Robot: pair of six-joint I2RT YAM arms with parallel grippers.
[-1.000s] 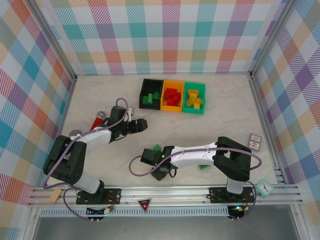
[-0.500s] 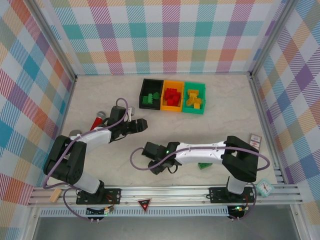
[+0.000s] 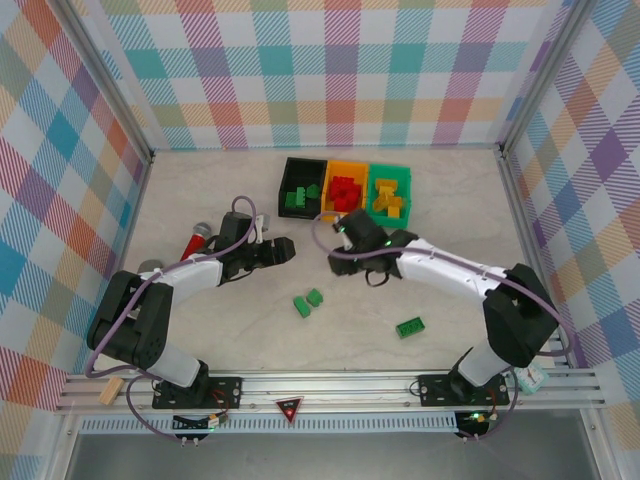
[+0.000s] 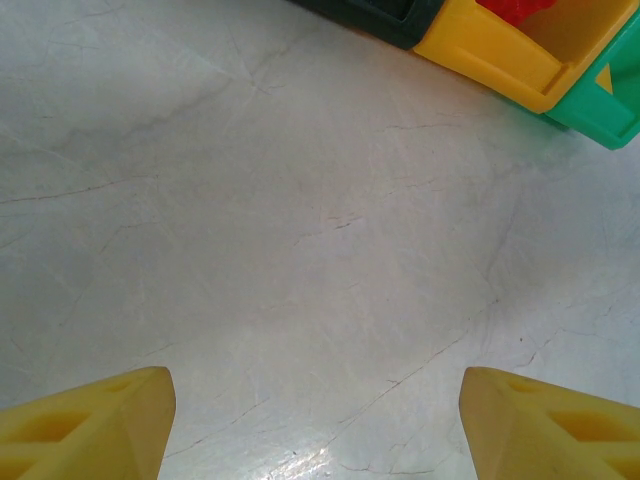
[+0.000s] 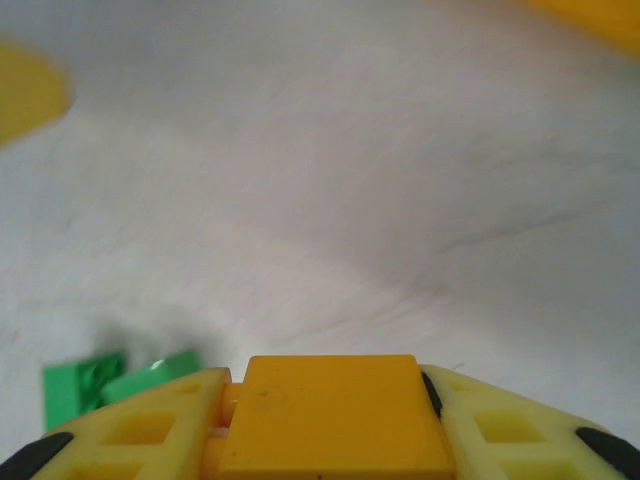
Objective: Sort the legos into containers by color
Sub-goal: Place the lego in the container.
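Right wrist view: your right gripper (image 5: 325, 380) pinches a yellow-orange brick (image 5: 330, 440) between its fingers. Top external view: that claw hangs just near of the orange bin (image 3: 345, 192), which sits between the black bin (image 3: 300, 187) and the green bin (image 3: 388, 195). Your left gripper (image 3: 287, 250) sits spread and empty to its left. Three green bricks (image 3: 302, 306) lie loose on the table (image 3: 200, 190), nearer the bases.

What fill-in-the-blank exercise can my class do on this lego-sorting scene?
1. The bin holding the red legos is coloured ____.
2. The three loose legos on the table are all ____.
3. The left gripper has its jaws ____, with nothing between them.
4. The yellow-orange lego is clamped between the fingers of the ____ gripper.
Missing words: orange, green, open, right.
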